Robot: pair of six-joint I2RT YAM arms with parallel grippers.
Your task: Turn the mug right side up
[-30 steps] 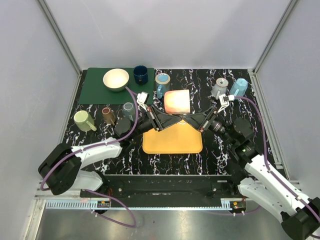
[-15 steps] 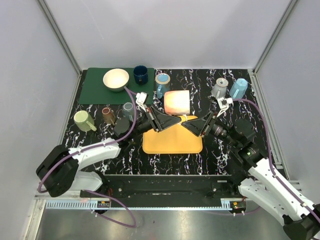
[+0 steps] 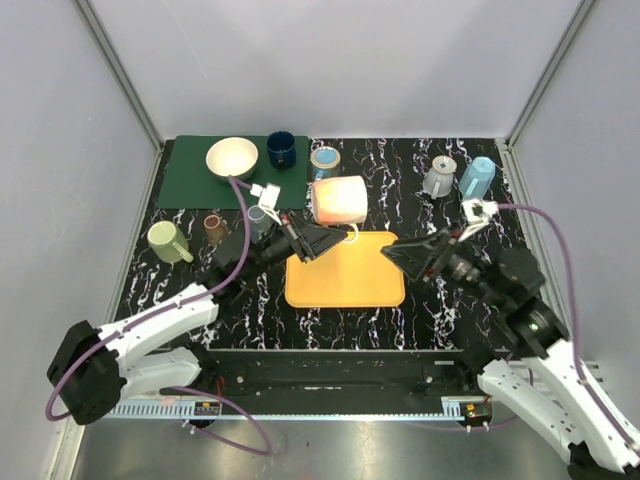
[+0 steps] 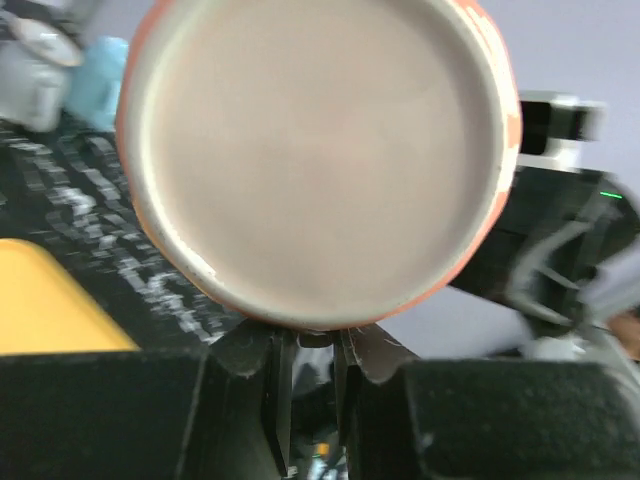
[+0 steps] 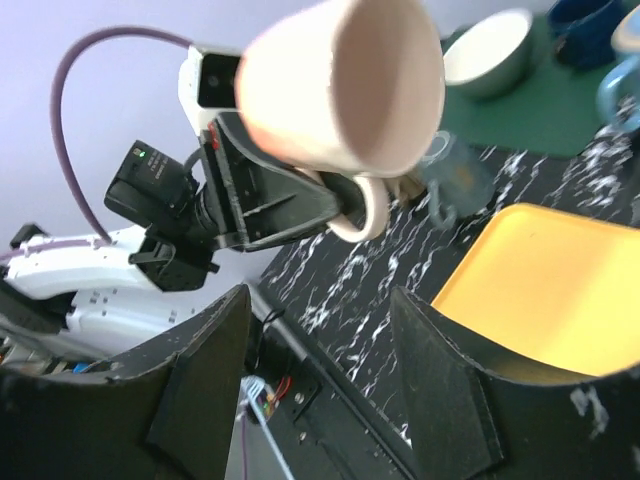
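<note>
The pink-orange mug (image 3: 338, 200) is held in the air over the middle of the orange tray's far edge. It lies on its side. My left gripper (image 3: 333, 236) is shut on its handle. In the left wrist view the mug's base (image 4: 320, 150) fills the frame above my left gripper (image 4: 312, 345). In the right wrist view the mug's open mouth (image 5: 385, 80) faces the camera, with the handle (image 5: 365, 205) below it. My right gripper (image 3: 397, 251) is open and empty over the tray's right edge, apart from the mug; it also shows in its own view (image 5: 320, 345).
A green mat (image 3: 190, 180) at the back left holds a cream bowl (image 3: 232, 158) and a dark blue mug (image 3: 281, 149). A blue cup (image 3: 325, 160), grey mug (image 3: 438, 177) and light blue cup (image 3: 477, 175) stand at the back. A green mug (image 3: 168, 241), brown cup (image 3: 215, 228) and clear glass (image 3: 258, 218) stand at the left.
My right gripper has let go of the mug and drawn back to the right. My left gripper has carried the mug leftward and towards the back by its handle.
</note>
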